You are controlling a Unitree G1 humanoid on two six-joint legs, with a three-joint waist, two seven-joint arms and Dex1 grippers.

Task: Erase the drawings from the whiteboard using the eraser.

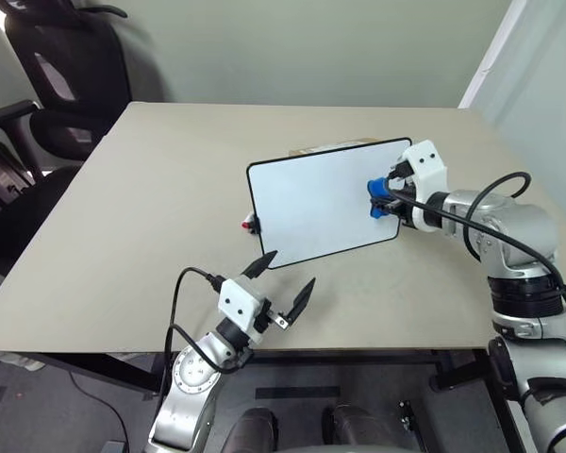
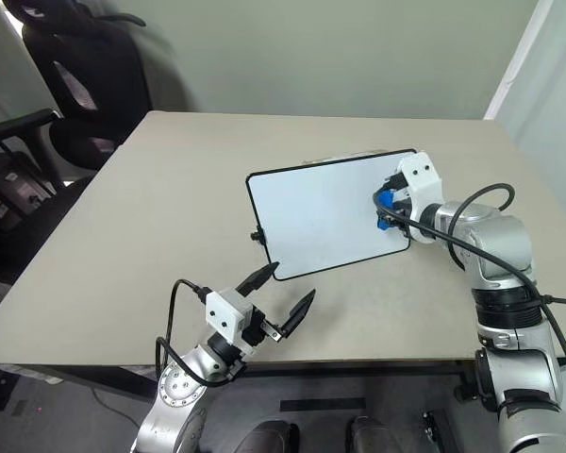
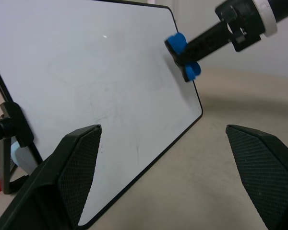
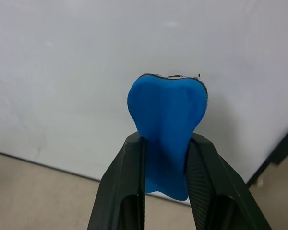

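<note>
My right gripper clamps the eraser against the whiteboard's right edge, my left gripper released below it.

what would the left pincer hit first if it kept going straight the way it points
Most likely the whiteboard: the open left pincer faces its near lower part, with bare table between them. Depth is hard to judge, so it may just skim the board's lower edge.
</note>
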